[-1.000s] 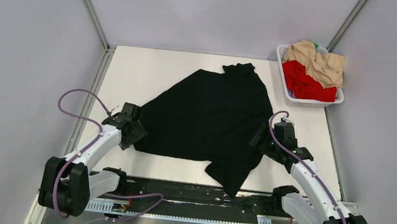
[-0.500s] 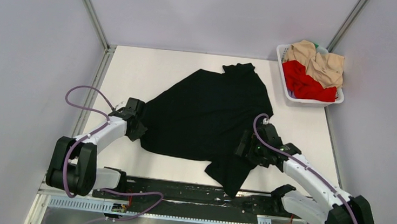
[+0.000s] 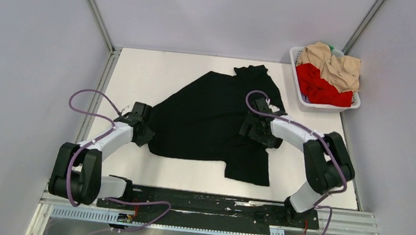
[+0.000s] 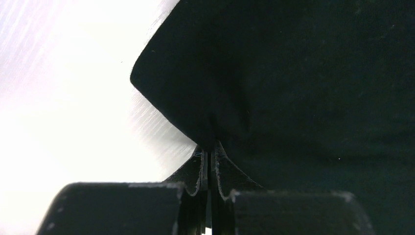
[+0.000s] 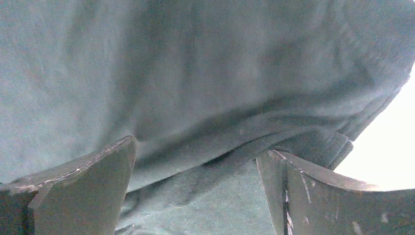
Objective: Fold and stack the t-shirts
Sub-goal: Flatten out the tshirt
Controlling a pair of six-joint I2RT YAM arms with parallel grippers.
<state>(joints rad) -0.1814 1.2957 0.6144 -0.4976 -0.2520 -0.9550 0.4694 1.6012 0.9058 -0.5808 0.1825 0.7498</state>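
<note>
The black t-shirt lies spread and rumpled across the middle of the table. My left gripper is at the shirt's left corner. In the left wrist view the gripper is shut on a pinch of the black cloth. My right gripper is low over the shirt's right side. In the right wrist view the gripper is open, its fingers wide apart, with a fold of cloth lying between them. A red t-shirt and a beige t-shirt lie bunched in the basket.
The white plastic basket stands at the table's far right corner. Grey walls close in the table on the left, back and right. A black rail runs along the near edge between the arm bases.
My left gripper closed on the shirt's left corner. The right arm swung from the shirt's near right edge inward over its right side, and the shirt's lower flap shifted.
</note>
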